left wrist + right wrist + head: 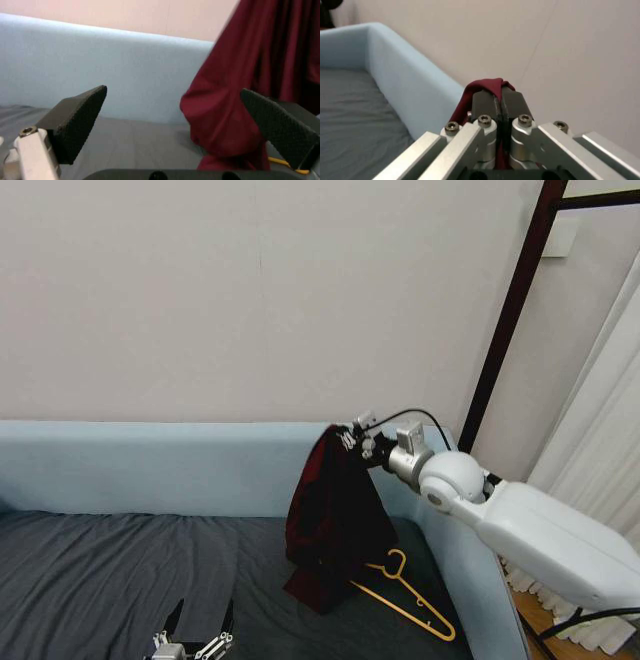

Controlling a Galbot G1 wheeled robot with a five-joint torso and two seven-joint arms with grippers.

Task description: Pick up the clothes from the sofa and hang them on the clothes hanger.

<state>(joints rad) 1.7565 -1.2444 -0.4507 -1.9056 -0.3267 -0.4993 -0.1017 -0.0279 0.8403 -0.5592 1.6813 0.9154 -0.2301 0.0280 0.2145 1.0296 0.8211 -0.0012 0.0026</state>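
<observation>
Pale wall (250,300): plain and off-white, with a faint vertical seam, rising behind the sofa (150,470).
Dark grey sheet (90,580): spread over the seat, lightly creased.
White curtain (600,450): hanging in pleats at the right edge, its hem reaching the floor.
Wooden floor (525,620): a narrow brown strip between sofa end and curtain.
White wall plate (563,237): rectangular, high on the wall at upper right.

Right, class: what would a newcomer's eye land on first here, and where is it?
The dark red garment hangs from the shut right gripper at the right end of the sofa. A yellow hanger lies on the seat beside it, and the left gripper hovers open, low in front.
</observation>
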